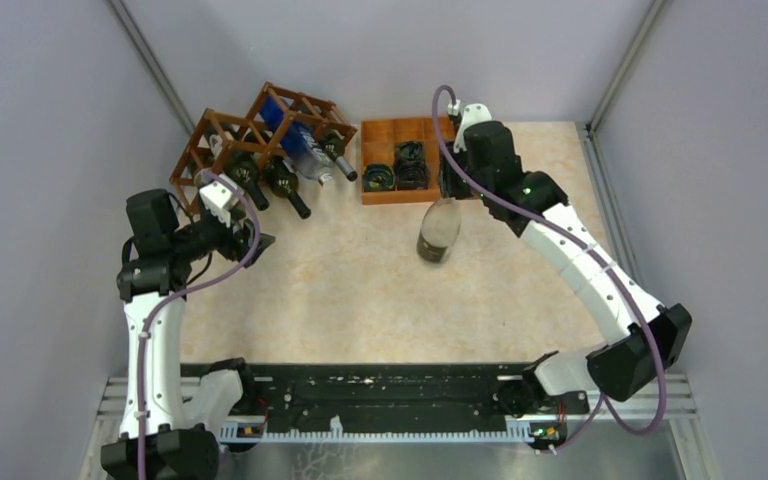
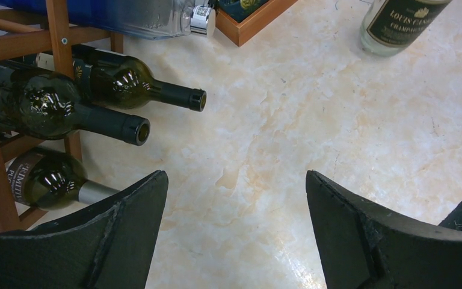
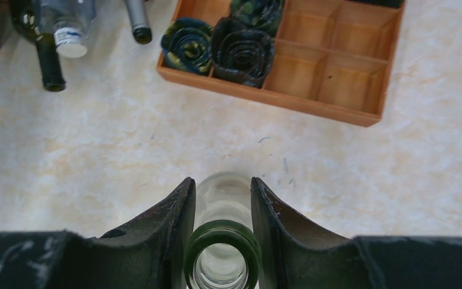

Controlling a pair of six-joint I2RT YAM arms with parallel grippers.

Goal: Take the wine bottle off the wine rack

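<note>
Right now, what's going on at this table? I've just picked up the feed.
The right tool is shut on the neck of a clear bottle, holding it upright just in front of the compartment tray, already out of the wine rack. The left tool is open and empty, raised in front of the rack, where several dark bottles lie in their cells.

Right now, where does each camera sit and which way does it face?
Top external: above and behind the arms, looking down at the table; both show.
Left wrist: well above the table, facing bottles in the wine rack; open left gripper shows.
Right wrist: looks down the clear bottle that the right gripper clamps.
Shared: that bottle, in all three.
</note>
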